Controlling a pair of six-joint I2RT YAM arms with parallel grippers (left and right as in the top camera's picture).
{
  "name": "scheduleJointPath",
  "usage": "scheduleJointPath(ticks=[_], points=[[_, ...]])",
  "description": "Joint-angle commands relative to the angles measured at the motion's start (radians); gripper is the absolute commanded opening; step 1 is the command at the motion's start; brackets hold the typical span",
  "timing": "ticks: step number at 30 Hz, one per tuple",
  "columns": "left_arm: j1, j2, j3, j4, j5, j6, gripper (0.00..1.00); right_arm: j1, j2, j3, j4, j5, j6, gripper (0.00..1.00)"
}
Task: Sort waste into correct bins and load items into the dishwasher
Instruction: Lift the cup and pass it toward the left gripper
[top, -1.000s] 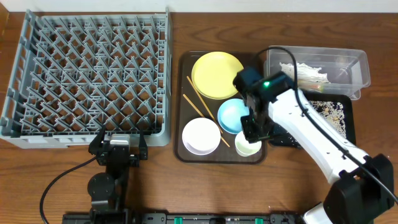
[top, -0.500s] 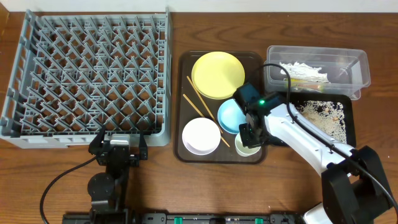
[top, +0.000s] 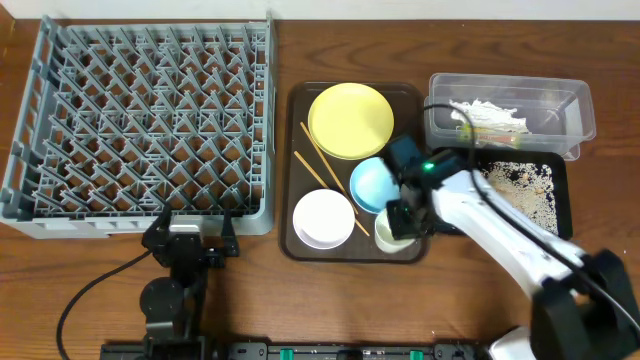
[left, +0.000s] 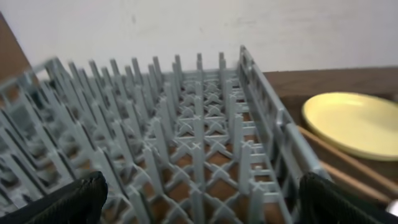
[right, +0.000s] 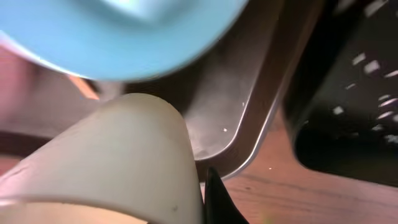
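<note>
My right gripper (top: 403, 218) is shut on the wall of the small white cup (top: 392, 232), at the front right corner of the brown serving tray (top: 296, 244). In the right wrist view the cup (right: 99, 162) fills the lower left, and one black finger (right: 216, 200) presses its outside. The light blue bowl (top: 370, 185), white bowl (top: 322, 218), yellow plate (top: 350, 120) and chopsticks (top: 322, 168) lie on the same tray. My left gripper (top: 190, 240) stands open at the front edge of the grey dishwasher (top: 140, 120), holding nothing.
At the back right the clear tub (top: 560, 110) holds white crumpled paper (top: 490, 115). In front of it, the black tray (top: 560, 215) holds scattered rice scraps (top: 525, 185). The right arm reaches over the black tray's left side.
My right gripper has shut on the cup's wall and shifted slightly toward the tray's front corner. The left arm has not moved.
</note>
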Motion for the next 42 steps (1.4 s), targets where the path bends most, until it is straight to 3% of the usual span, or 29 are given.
scheduleJointPath(ticks=[1,8,12,15,18,20,23,26,29,37,42], points=[[-0.003,0.009,0.098,-0.016,0.080,-0.218,0.99,-0.054,-0.150,0.134,0.008,-0.021,-0.011,0.01],[-0.003,0.221,0.297,-0.065,0.108,-0.488,0.99,-0.173,-0.248,0.289,0.133,-0.053,-0.051,0.01],[-0.003,0.445,0.407,-0.037,0.234,-0.572,0.99,-0.201,-0.243,0.298,0.239,-0.169,-0.053,0.01],[-0.003,0.631,0.474,0.044,0.399,-0.664,0.99,-0.209,-0.231,0.298,0.290,-0.199,-0.041,0.01],[-0.003,0.803,0.486,0.266,0.588,-0.809,0.99,-0.209,-0.209,0.298,0.308,-0.239,-0.031,0.01],[-0.003,0.909,0.486,0.430,0.637,-0.955,0.99,-0.209,-0.195,0.298,0.311,-0.275,-0.031,0.01],[-0.003,1.032,0.486,0.593,0.664,-1.290,0.99,-0.209,-0.177,0.298,0.314,-0.303,-0.031,0.01],[-0.003,1.116,0.486,0.627,0.753,-1.746,0.99,-0.210,-0.161,0.298,0.328,-0.334,-0.031,0.01],[-0.003,1.170,0.486,0.627,0.908,-1.964,0.99,-0.211,-0.129,0.298,0.363,-0.398,-0.032,0.01],[-0.002,1.231,0.486,0.628,1.028,-1.959,0.99,-0.228,0.047,0.297,0.538,-0.774,-0.036,0.01],[-0.002,1.231,0.486,0.671,1.079,-1.734,0.96,-0.240,0.150,0.297,0.700,-1.101,-0.080,0.01]])
